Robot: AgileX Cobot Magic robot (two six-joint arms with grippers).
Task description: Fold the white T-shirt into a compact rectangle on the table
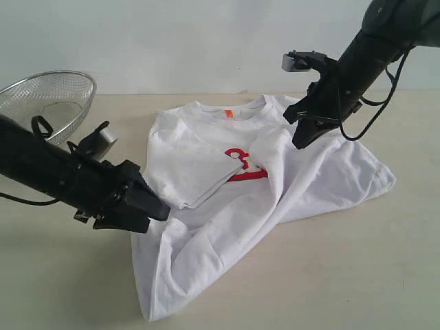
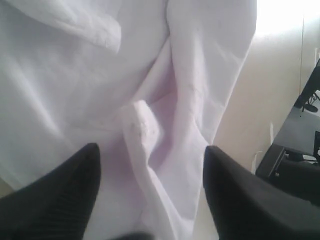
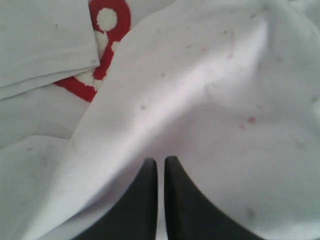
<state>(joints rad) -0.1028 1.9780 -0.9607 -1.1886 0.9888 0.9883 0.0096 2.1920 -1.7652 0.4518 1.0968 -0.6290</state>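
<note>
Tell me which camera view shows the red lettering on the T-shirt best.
The right wrist view: the red lettering is close and sharp, though folds cover part. The exterior view shows it small, between folds. The left wrist view shows only white cloth.

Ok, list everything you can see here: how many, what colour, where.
white T-shirt: one, white, rumpled mid-table, left part folded inward
lettering: one print, red and white, shirt chest, partly covered
neck tag: one, orange, at collar
basket: one, silver mesh, table's far left
table: one, pale beige, under everything
left pincer: one, black, open over shirt's left edge
right pincer: one, black, shut at shirt's right side
</note>
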